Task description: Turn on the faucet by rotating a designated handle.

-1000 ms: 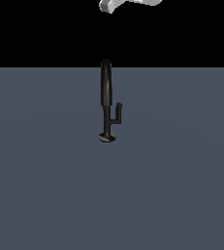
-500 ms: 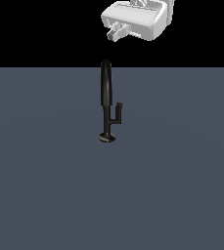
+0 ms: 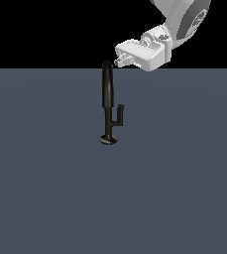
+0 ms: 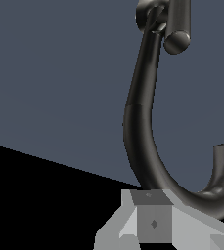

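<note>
on flat grey floor (image 3: 45, 188), glossy black arched faucet (image 3: 107, 89), thin l-shaped handle (image 3: 119, 115)

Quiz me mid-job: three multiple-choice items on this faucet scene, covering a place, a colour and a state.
1. Where is the white claw?
A. beside the arch top of the slim glossy black faucet
B. at the faucet's base
C. on the floor

2. The colour of the thin L-shaped handle rod?
A. red
B. black
C. silver

3. Is the claw touching the handle?
A. gripping it
B. pressing it
C. apart from it

Answers:
1 A: the exterior view shows it level with the arch top.
2 B: it matches the faucet.
3 C: the handle sits well below.
</note>
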You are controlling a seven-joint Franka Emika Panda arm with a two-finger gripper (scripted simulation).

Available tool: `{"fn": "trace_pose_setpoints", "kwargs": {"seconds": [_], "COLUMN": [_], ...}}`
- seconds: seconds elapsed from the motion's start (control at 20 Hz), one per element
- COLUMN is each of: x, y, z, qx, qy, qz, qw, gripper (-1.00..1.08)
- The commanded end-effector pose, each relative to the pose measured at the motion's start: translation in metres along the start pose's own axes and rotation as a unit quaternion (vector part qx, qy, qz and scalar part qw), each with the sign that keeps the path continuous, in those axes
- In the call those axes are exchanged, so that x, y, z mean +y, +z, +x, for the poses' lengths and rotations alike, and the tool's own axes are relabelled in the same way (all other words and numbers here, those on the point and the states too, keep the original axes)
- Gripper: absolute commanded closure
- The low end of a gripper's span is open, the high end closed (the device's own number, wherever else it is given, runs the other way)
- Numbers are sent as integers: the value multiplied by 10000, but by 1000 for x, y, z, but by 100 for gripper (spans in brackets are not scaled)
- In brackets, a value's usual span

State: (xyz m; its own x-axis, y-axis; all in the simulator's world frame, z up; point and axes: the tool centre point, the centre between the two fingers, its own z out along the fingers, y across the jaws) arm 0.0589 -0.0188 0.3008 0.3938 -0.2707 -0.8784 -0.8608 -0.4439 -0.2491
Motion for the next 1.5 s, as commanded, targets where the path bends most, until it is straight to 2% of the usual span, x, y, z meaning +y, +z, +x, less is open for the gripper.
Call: {"fn": "trace_pose_setpoints", "kwargs": {"seconds": [0.0,0.3,0.55,0.75,1.05,1.45], "x": [-2,-3,-1,2,4,6], "y": [2,11,22,32,42,44], "z": [22,76,115,139,157,158], "qx": [-255,-882,-1331,-1603,-1825,-1850], "qy": [244,864,1314,1590,1813,1839], "qz": [244,860,1304,1576,1799,1822], "qw": [9991,9886,9737,9614,9494,9480], "gripper": [108,108,108,108,108,108]}}
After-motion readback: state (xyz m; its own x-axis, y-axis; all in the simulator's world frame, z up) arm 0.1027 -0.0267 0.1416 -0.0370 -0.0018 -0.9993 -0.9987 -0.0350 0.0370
